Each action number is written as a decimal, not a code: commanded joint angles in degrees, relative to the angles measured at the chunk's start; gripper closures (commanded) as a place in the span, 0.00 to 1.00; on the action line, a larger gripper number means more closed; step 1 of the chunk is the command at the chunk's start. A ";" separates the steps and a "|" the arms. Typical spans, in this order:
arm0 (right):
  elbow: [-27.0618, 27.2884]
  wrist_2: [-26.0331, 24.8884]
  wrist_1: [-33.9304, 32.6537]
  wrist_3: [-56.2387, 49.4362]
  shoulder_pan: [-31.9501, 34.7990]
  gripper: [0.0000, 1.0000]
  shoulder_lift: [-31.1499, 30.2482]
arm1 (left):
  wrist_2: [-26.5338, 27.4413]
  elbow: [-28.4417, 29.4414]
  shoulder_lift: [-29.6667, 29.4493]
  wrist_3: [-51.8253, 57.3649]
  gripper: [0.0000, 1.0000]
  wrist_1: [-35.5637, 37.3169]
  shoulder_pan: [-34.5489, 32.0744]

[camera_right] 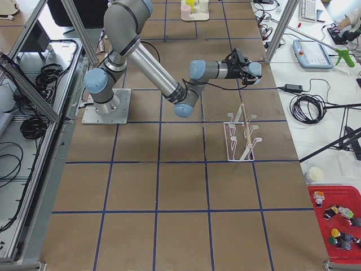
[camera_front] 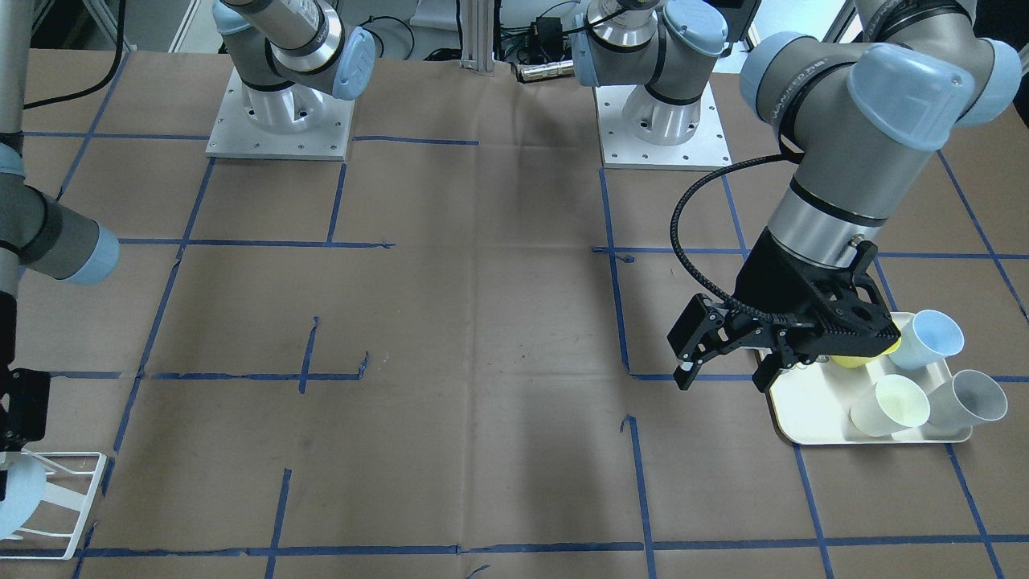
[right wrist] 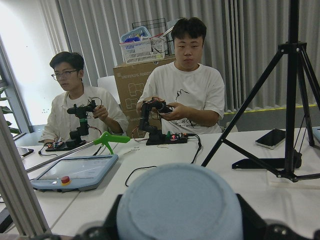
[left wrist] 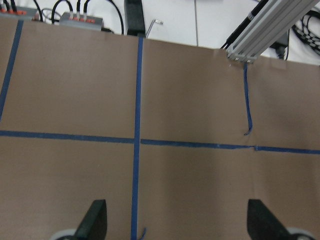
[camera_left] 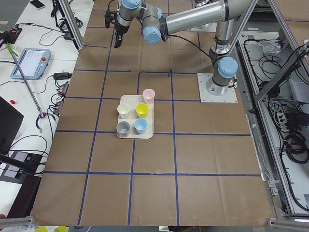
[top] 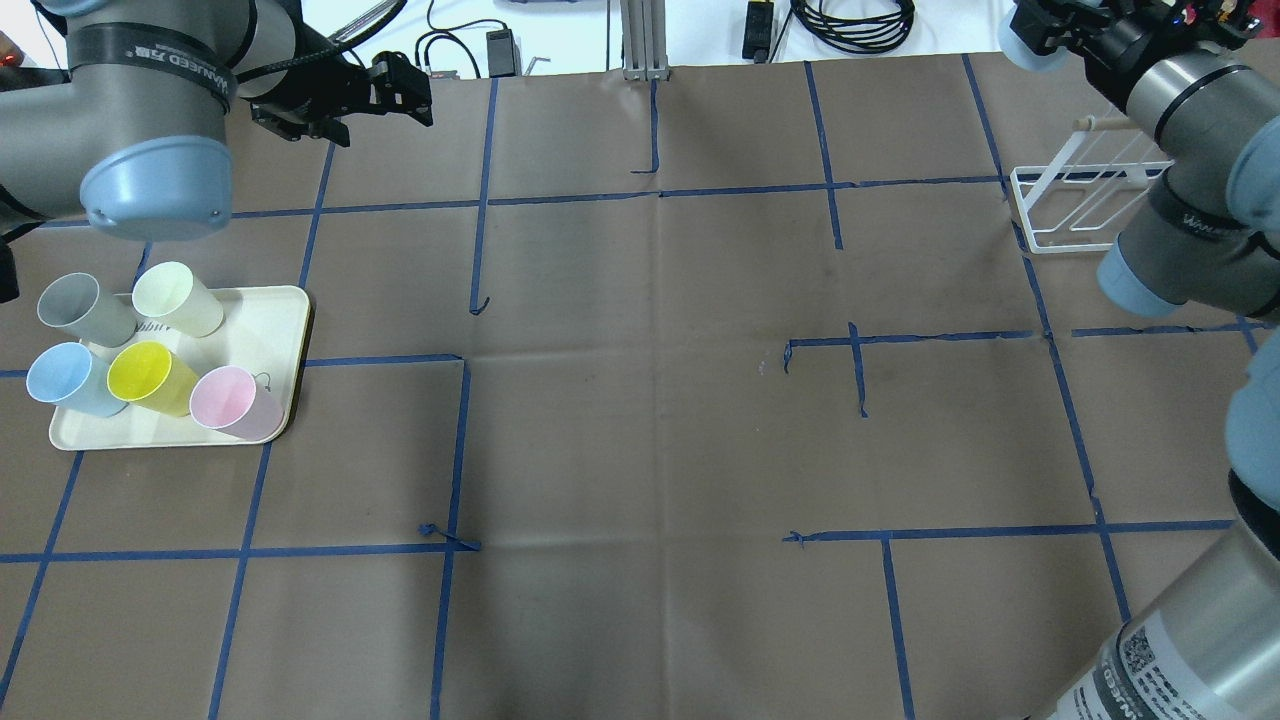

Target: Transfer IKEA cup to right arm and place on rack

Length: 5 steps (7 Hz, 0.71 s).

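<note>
A pale blue IKEA cup [right wrist: 180, 210] is held sideways in my right gripper [top: 1035, 35], which is shut on it. The right wrist view shows its round bottom between the fingers. The cup [camera_front: 16, 498] hangs in the air by the white wire rack [top: 1080, 205], toward the table's far edge. In the exterior right view it is apart from the rack [camera_right: 240, 135]. My left gripper [camera_front: 723, 374] is open with nothing between its fingers [left wrist: 95, 222]. It hovers over bare paper beside the tray.
A cream tray [top: 285, 320] at the robot's left holds several cups: grey, cream, blue, yellow and pink. Brown paper with blue tape lines covers the table. Two people sit behind a white desk [right wrist: 250, 165] beyond the far edge.
</note>
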 commanded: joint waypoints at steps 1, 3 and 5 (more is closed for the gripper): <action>-6.17 -0.15 4.11 -5.71 -3.11 0.53 2.87 | 3.25 6.61 -0.11 -4.65 0.01 -17.89 -0.12; -9.36 0.12 7.69 -7.74 -5.66 0.53 6.75 | 6.84 10.68 -0.12 -5.04 0.01 -27.43 -0.21; -9.37 0.29 9.47 -7.48 -6.64 0.53 8.16 | 10.43 11.56 -0.02 -1.89 0.01 -28.61 -2.04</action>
